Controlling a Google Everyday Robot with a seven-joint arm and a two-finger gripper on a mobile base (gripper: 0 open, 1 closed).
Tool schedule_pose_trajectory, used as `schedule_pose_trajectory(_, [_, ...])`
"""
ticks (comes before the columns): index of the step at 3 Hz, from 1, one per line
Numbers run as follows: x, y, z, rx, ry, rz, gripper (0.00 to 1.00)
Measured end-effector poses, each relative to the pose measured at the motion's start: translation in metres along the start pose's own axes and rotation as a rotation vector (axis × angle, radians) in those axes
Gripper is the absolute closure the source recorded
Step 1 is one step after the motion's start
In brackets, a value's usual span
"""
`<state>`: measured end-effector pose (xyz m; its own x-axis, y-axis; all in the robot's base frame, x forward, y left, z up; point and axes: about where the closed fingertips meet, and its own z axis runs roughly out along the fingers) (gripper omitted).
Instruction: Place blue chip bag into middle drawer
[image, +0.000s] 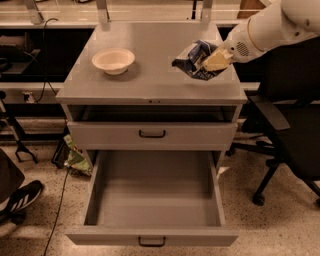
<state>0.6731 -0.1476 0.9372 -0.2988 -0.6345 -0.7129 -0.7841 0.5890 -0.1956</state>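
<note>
Camera view: gripper (216, 61) holds blue chip bag (194, 60) over cabinet top (150, 77)

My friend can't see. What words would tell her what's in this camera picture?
A robot arm's gripper holds a crumpled blue chip bag at the right side of a grey cabinet top. A cream bowl sits on the left of the top. Below, a wide drawer is pulled open and empty, under a shut drawer front.

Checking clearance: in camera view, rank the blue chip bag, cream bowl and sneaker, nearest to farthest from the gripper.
Gripper is over the tabletop, right side.
1. blue chip bag, in its grip
2. cream bowl, tabletop left
3. sneaker, floor, far left
</note>
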Motion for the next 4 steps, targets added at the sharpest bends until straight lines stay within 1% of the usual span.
schedule_pose_trajectory(1, [0.022,0.046,-0.031,-0.031,0.047,0.052,1.0])
schedule_pose_trajectory(2, [0.038,0.06,-0.032,-0.047,0.076,0.068,1.0])
schedule_pose_trajectory(3, [0.037,0.06,-0.032,-0.047,0.074,0.067,1.0])
schedule_pose_trajectory(4, [0.047,0.075,-0.02,-0.092,0.052,0.07,1.0])
